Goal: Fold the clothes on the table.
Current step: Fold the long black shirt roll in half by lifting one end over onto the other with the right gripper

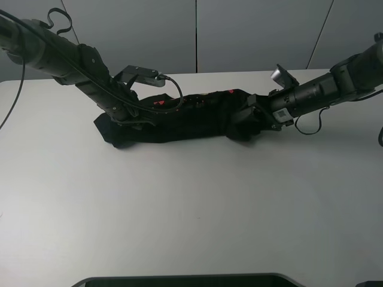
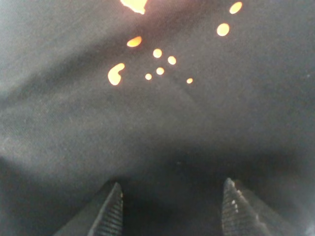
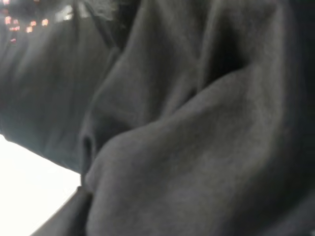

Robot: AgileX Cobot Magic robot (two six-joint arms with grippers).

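The black T-shirt lies bunched in a long strip across the far middle of the white table, with bits of red print showing on top. My left gripper is down on the shirt's left end. In the left wrist view its fingertips stand apart over black cloth with orange-lit print, so the gripper is open. My right gripper is buried in the shirt's raised right end. In the right wrist view, folds of the shirt fill the picture and hide the fingers.
A dark flat object runs along the table's near edge. Grey wall panels stand behind the far edge. A cable loops from the left arm over the shirt. Bare white tabletop shows beside the cloth.
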